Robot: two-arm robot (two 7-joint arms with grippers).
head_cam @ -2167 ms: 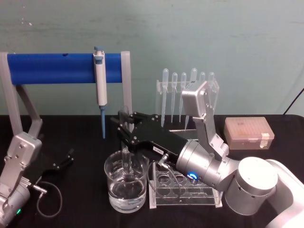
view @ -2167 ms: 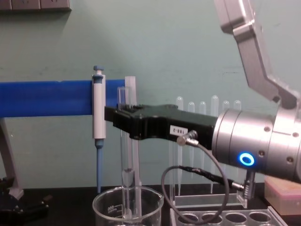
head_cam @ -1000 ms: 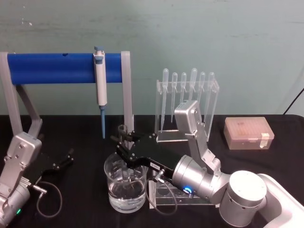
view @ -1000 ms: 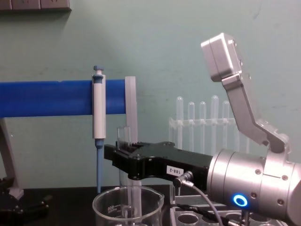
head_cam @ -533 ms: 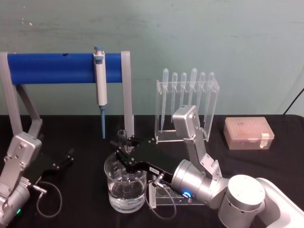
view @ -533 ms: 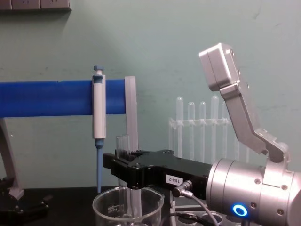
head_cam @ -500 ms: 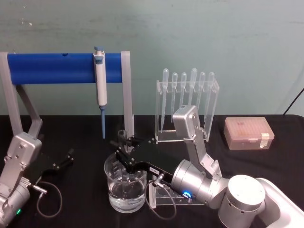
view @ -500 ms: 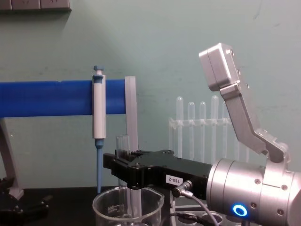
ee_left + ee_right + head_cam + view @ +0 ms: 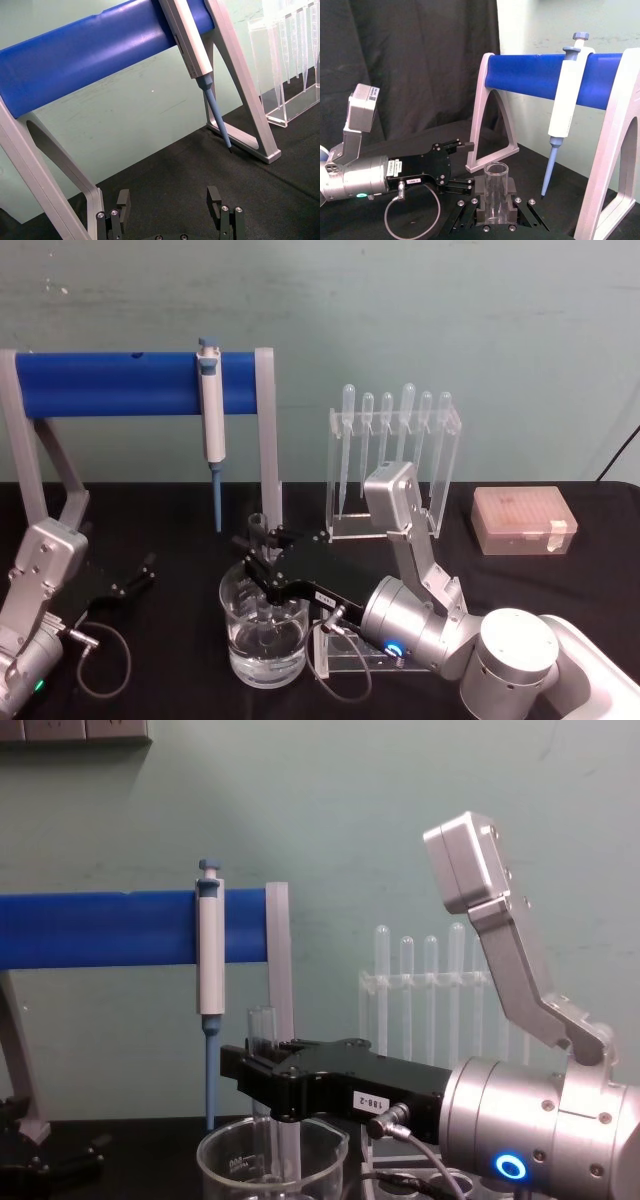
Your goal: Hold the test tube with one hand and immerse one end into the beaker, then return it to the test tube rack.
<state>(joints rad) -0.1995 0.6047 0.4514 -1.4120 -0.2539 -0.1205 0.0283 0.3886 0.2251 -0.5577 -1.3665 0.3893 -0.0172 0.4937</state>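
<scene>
A: Colour of the item between the fingers (image 9: 481, 214)?
B: Clear round-bottomed glass test tube (image 9: 262, 1025). The flat right gripper (image 9: 263, 1062) is black, its label (image 9: 368, 1101) white.
A: Below the fingers?
B: Clear wide glass beaker (image 9: 320, 1160), white printed markings. Beyond: blue-and-white micropipette (image 9: 210, 960) on a blue cylindrical bar (image 9: 100, 928).

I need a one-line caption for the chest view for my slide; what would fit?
Right gripper holding the test tube with its lower end inside the beaker, micropipette hanging behind.

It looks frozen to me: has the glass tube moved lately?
Yes, downward: the rim of the test tube was level with the blue bar, now below it.
</scene>
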